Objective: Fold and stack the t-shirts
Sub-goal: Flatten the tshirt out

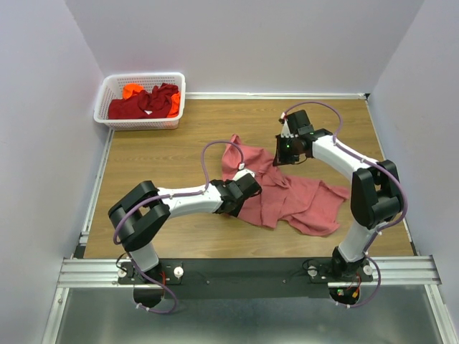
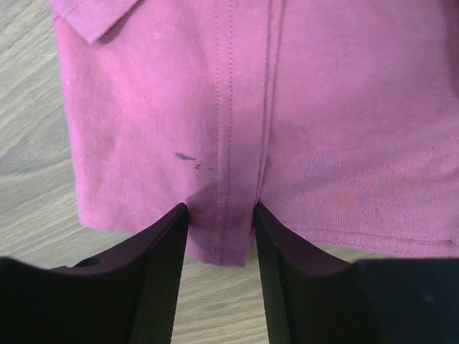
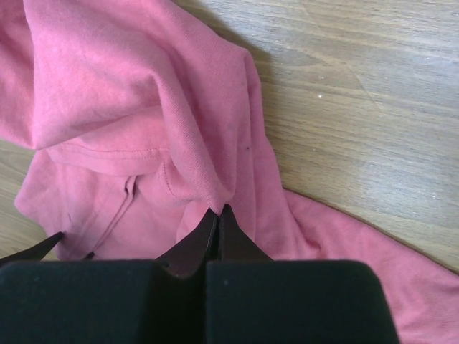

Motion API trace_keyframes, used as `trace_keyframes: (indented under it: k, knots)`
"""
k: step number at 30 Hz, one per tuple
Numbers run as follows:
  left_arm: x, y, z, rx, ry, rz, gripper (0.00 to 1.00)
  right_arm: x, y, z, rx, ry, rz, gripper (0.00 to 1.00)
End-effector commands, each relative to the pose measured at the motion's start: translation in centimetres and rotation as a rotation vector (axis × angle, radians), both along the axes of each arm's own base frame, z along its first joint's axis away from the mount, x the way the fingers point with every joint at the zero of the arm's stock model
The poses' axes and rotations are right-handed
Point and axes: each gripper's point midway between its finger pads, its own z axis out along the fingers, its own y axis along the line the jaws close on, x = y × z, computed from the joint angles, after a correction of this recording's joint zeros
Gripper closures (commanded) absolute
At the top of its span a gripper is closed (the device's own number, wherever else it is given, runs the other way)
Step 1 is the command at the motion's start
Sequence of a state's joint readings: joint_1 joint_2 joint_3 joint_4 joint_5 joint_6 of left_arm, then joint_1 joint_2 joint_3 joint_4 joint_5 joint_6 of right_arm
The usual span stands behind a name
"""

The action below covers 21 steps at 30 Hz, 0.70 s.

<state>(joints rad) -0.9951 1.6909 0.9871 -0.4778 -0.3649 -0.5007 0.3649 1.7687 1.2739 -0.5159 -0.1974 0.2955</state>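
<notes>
A white lattice basket [image 1: 105, 115] sits at the far left corner of the counter [image 1: 165, 154], well apart from both arms. It holds a crumpled dark red t-shirt [image 1: 143, 106], with a bright orange t-shirt [image 1: 131, 91] showing at the back and again at the right edge under the red cloth. The salmon-pink t-shirt [image 1: 294, 197] lies out on the wood in the middle and right of the counter, rumpled and only partly spread. In the top view its long axis runs on a diagonal, from a raised point at the far left down to a broad end at the near right. Both arms reach over this shirt, the left from the near left and the right bent round from the right side, so parts of the cloth are hidden beneath them. The left gripper [image 2: 219, 215] has its fingers apart at the shirt's near edge, a double-stitched seam running between them and the hem lying just inside the gap. The right gripper [image 3: 218, 213] has its fingers pressed together on a pinched fold of the pink cloth, which rises in a tent to the tips
</notes>
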Motion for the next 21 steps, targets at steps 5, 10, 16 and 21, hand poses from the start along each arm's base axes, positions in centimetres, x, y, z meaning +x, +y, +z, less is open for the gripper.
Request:
trace_keyframes:
  k: [5, 10, 16, 21]
  knots:
    - [0.9, 2.2, 0.5, 0.098, -0.048, 0.039, 0.59, 0.2, -1.1, -0.4, -0.016, -0.009, -0.021, 0.99]
    - [1.3, 3.1, 0.9, 0.106, -0.053, 0.052, 0.74, 0.4, -2.4, -0.1, -0.028, -0.022, -0.051, 0.99]
    - [1.6, 3.7, 1.4, 0.111, -0.06, 0.067, 0.81, 0.4, -3.4, 0.1, -0.025, -0.022, -0.074, 0.99]
    - [2.1, 3.2, 3.0, 0.077, -0.082, 0.061, 0.81, 0.3, -3.4, 0.1, -0.019, -0.02, -0.076, 0.99]
